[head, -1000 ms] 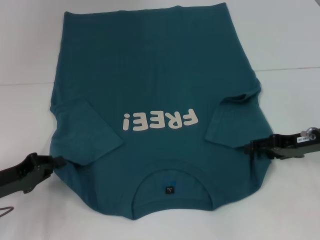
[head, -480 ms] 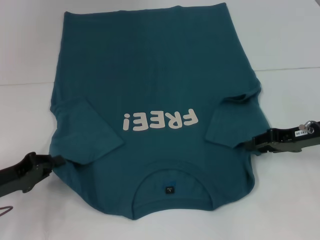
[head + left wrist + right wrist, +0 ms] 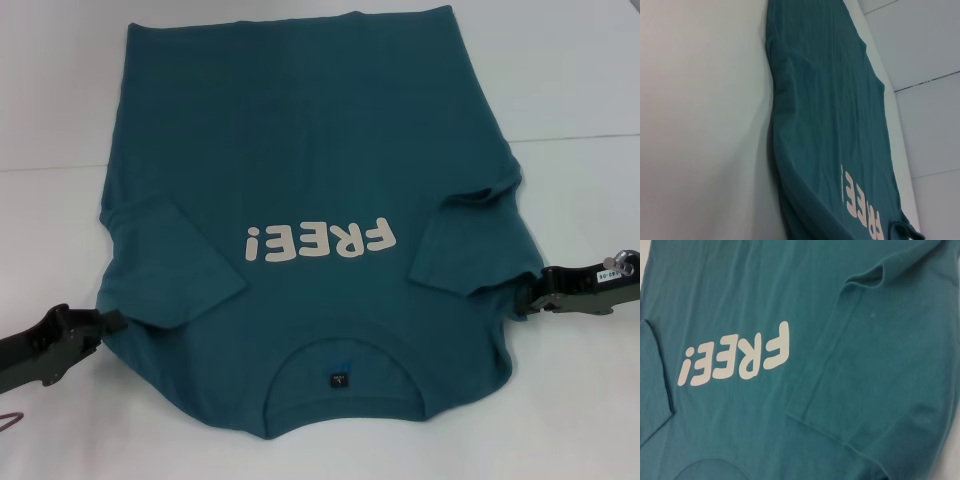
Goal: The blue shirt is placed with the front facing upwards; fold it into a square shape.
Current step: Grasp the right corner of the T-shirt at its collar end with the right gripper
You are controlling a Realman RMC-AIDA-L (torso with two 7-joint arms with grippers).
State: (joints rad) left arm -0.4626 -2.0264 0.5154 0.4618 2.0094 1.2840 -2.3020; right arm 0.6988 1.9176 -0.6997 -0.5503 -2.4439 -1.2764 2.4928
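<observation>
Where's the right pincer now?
In the head view the right pincer is on the robot's right, at the blue shirt's edge beside the folded-in sleeve.

blue shirt (image 3: 300,160): matt soft cloth | lettering (image 3: 320,241): smooth off-white print | table (image 3: 570,80): smooth matt white

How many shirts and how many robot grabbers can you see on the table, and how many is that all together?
Blue shirt: 1, lying flat with both sleeves folded in.
Grippers: 2, the left gripper and the right gripper, one at each side edge of the shirt near the shoulders.
Total: 3.
</observation>
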